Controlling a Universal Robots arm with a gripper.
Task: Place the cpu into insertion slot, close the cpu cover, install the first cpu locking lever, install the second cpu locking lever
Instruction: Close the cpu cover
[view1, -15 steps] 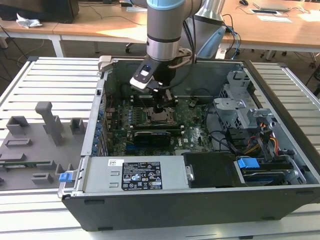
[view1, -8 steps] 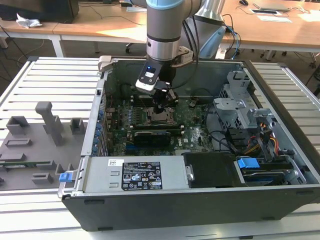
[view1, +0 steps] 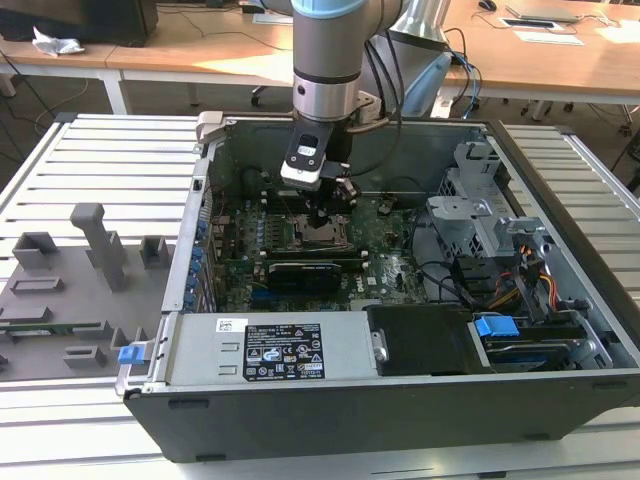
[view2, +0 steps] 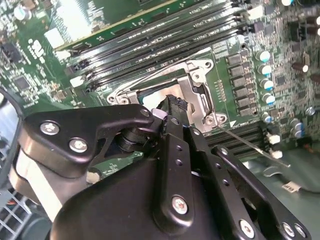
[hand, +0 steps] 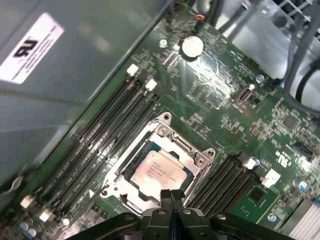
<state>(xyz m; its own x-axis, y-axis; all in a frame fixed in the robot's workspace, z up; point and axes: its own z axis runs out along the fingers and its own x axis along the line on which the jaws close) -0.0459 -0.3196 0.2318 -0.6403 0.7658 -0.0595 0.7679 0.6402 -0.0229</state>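
1. In the exterior view, one arm (view1: 325, 60) comes down from 12 o'clock into an open computer case (view1: 330, 410) lying on a slatted bench (view1: 110, 160). Its end effector (view1: 328, 215) hangs just above the insertion slot (view1: 316, 240), near the middle of the green board (view1: 390, 265).
2. That view also shows one grey tray (view1: 60, 300) of fixtures at 9 o'clock from the case, on the exterior view's left. There are two blue tabs, one (view1: 131, 352) at 8 o'clock and one (view1: 497, 326) at 4 o'clock.
3. The first wrist view shows the one cpu (hand: 159, 171) seated in the insertion slot (hand: 136, 155), silver face up. The one cpu cover (hand: 177, 142) seems to lie flat around it, with the chip showing through its window.
4. In that view the end effector (hand: 171, 197) has its two fingers pressed together, narrow, with nothing visible between them. They sit right at the socket's edge.
5. The same view shows two banks of long black memory slots, one bank (hand: 107, 130) on each side (hand: 225, 180) of the socket, and one round coin cell (hand: 192, 46).
6. The second wrist view shows the end effector (view2: 172, 105) from the side, its black tip over the cpu cover (view2: 200, 82). It also shows one thin metal locking lever (view2: 250, 146) running out from a corner of the frame.
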